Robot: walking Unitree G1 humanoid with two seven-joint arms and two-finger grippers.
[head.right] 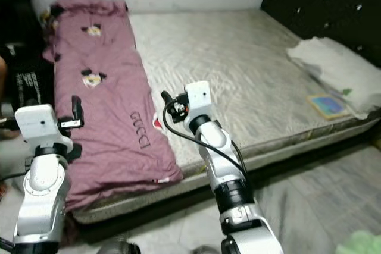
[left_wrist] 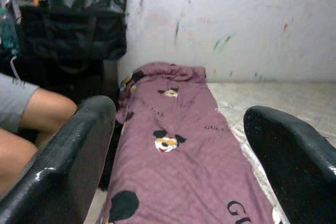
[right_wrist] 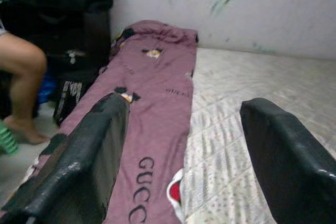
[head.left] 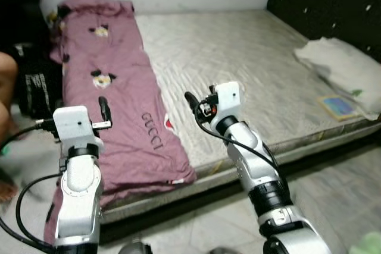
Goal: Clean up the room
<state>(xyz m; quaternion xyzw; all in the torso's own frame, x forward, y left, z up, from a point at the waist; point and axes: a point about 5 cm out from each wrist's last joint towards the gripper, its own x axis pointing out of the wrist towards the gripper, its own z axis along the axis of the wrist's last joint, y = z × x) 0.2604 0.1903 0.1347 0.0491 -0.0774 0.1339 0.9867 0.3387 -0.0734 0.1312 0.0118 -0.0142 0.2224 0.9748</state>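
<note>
**Both grippers reaching over the blanket**

Both grippers are hanging released and empty: the left gripper is hovering over the near left part of the blanket, the right gripper is poised by its right edge, probably flanking it for a two-handed fold. Farther on, the blanket is lying lengthwise along the left side of the mattress. A pillow is sitting far right. A person's leg is standing beside the bed.

Person's leg cut by the frame edge; small print on the booklet unreadable.
</note>
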